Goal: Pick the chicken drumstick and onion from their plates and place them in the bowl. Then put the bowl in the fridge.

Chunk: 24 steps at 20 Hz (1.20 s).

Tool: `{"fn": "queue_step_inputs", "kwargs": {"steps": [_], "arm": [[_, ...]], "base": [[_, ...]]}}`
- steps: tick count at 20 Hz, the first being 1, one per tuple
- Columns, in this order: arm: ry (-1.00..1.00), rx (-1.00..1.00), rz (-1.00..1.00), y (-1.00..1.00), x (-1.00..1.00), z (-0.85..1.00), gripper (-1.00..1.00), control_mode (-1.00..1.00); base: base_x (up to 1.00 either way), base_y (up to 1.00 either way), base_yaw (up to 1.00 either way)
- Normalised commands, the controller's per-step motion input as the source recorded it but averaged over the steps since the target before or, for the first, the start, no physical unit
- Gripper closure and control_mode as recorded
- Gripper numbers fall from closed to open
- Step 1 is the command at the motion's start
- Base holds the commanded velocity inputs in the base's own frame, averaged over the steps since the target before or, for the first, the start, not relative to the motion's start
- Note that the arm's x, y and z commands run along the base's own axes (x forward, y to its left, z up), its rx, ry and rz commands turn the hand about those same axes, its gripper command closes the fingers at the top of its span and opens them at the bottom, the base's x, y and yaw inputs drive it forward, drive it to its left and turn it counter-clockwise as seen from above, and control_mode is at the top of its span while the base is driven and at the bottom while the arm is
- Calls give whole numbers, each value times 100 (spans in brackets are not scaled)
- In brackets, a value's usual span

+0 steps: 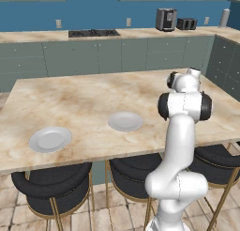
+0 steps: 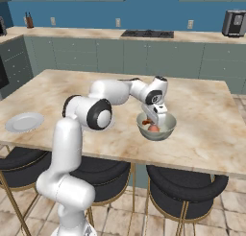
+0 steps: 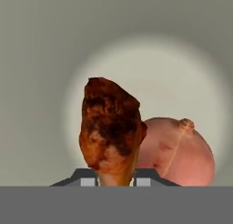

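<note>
One claw (image 3: 116,182) grips chicken drumstick (image 3: 111,129) | onion (image 3: 177,148) in bowl (image 2: 166,130)

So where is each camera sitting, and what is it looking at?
Left base view: behind the arm on its left, facing the island counter and two plates; the white arm rises at lower right.
Right base view: behind on the right, facing the bowl; the arm reaches over it.
Hand view: on the hand, looking into the bowl at the chicken drumstick in the gripper and the onion.
Both base views share the counter.
</note>
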Motion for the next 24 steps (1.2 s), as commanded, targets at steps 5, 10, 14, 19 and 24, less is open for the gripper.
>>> {"fn": "queue_step_inputs", "kwargs": {"steps": [5, 10, 14, 19, 24], "arm": [[0, 0, 0, -3, -7, 1, -100, -100], [0, 0, 0, -1, -12, 11, -100, -100], [0, 0, 0, 0, -21, 34, -100, -100], [0, 0, 7, 1, -32, 34, -100, -100], [-5, -10, 27, 20, -57, 6, -100, -100]], "base": [[0, 0, 0], [0, 0, 0], [0, 0, 0], [0, 0, 0], [0, 0, 0]]}}
